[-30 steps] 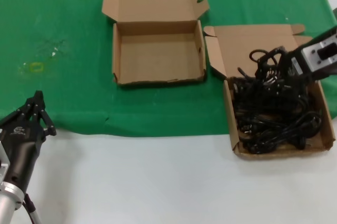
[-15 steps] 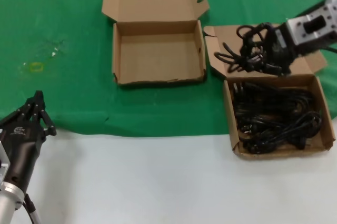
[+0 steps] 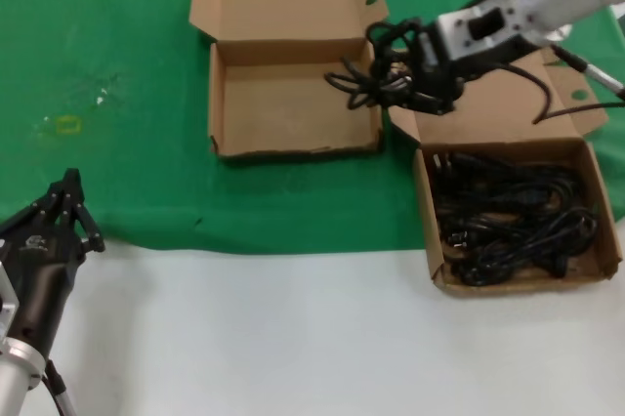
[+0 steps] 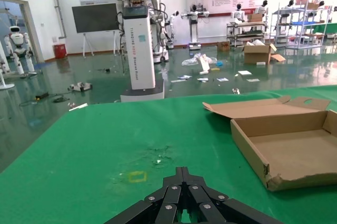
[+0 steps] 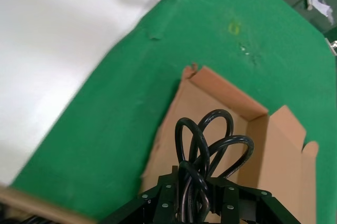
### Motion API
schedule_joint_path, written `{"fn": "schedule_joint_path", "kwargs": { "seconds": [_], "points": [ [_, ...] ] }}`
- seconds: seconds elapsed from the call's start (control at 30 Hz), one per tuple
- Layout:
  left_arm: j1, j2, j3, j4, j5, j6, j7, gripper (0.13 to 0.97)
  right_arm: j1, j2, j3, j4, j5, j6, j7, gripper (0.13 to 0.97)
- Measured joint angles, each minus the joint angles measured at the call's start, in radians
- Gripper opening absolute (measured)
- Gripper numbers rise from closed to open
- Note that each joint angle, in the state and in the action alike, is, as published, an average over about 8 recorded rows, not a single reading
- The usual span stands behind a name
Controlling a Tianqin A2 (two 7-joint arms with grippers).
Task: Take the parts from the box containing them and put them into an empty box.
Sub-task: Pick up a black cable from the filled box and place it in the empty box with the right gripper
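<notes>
My right gripper (image 3: 408,69) is shut on a coiled black power cord (image 3: 376,74) and holds it in the air over the right wall of the empty box (image 3: 293,150). The wrist view shows the cord's loops (image 5: 210,140) sticking out of the shut gripper (image 5: 197,184) above that box's tray (image 5: 221,113). The box containing the parts (image 3: 427,211) stands to the right with its tall lid back; several more black cords (image 3: 513,221) lie tangled in it. My left gripper (image 3: 68,191) is shut and empty, parked at the front left, also seen in its wrist view (image 4: 182,174).
Both boxes stand on a green cloth (image 3: 117,45) with a small yellow mark (image 3: 66,124). White table surface (image 3: 293,338) runs along the front. The empty box also shows in the left wrist view (image 4: 295,150).
My right gripper has lifted a cord out of the box of parts and carried it up and left, to over the empty box's right wall. The left arm has not moved.
</notes>
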Motion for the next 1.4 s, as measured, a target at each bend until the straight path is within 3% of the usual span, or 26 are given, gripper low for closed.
{"fn": "schedule_joint_path", "kwargs": {
  "seconds": [0.27, 0.43, 0.93, 1.4],
  "points": [
    [0.000, 0.000, 0.000, 0.000, 0.000, 0.000, 0.000, 0.144, 0.108, -0.177, 0.016, -0.323, 0.013, 0.111, -0.154, 0.176],
    [0.000, 0.000, 0.000, 0.000, 0.000, 0.000, 0.000, 0.144, 0.143, -0.251, -0.015, -0.429, 0.057, 0.183, -0.197, 0.176],
    [0.000, 0.000, 0.000, 0.000, 0.000, 0.000, 0.000, 0.144, 0.114, -0.293, -0.446, -0.357, 0.443, 0.377, -0.134, 0.175],
    [0.000, 0.000, 0.000, 0.000, 0.000, 0.000, 0.000, 0.144, 0.062, -0.294, -0.505, -0.321, 0.486, 0.468, -0.121, 0.175]
  ]
}}
